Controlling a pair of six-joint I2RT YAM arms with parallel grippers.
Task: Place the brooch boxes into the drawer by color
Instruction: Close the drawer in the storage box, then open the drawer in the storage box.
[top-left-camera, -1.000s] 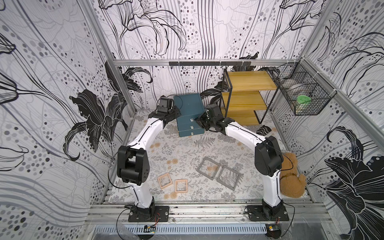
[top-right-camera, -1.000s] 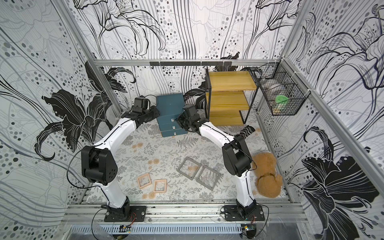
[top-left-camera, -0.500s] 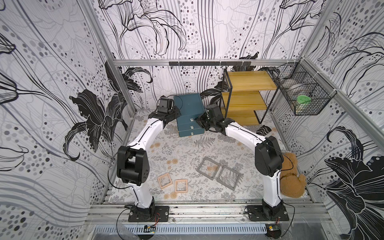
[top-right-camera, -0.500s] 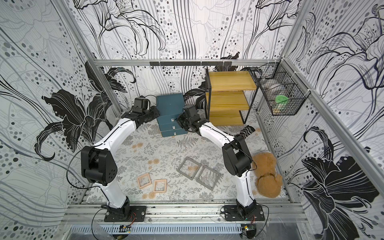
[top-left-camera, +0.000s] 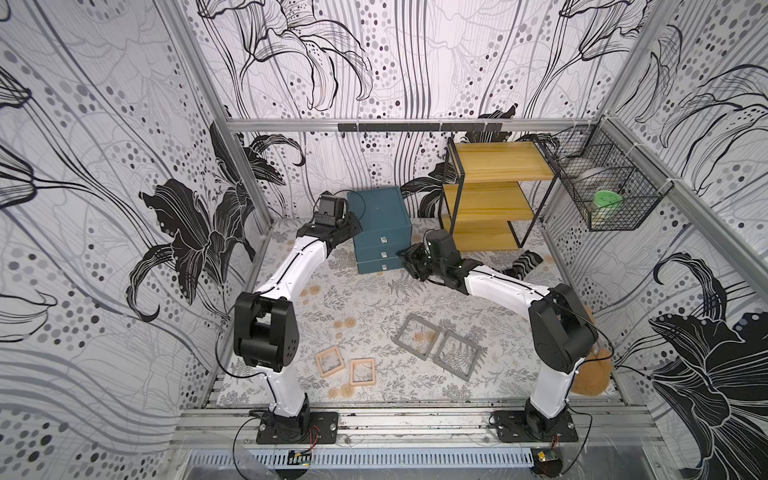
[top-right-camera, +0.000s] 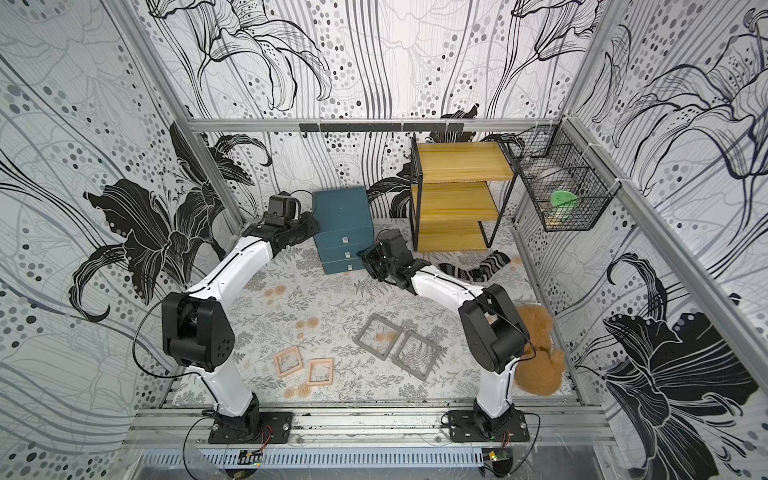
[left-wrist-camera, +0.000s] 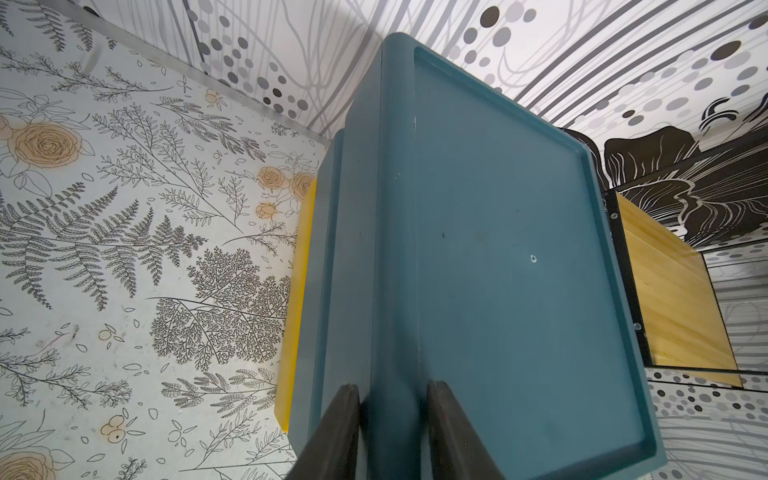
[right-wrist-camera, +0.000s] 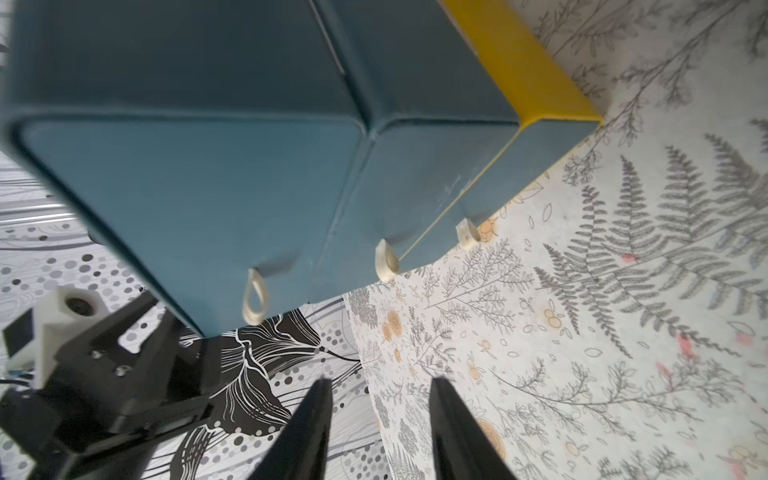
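Right pincer (right-wrist-camera: 380, 384) gapes — drawer (right-wrist-camera: 187, 187) just ahead, apart.

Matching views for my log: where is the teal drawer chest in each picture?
Top view: drawer chest at the back, left of the yellow shelf.
Top view: same spot.
Left wrist: close up, top panel fills the frame.
Right wrist: close up, front with three knobs.
Shared landmark: fern-print mat underneath.

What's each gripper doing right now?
Left gripper: closed on an edge of the drawer.
Right gripper: open, holding nothing.
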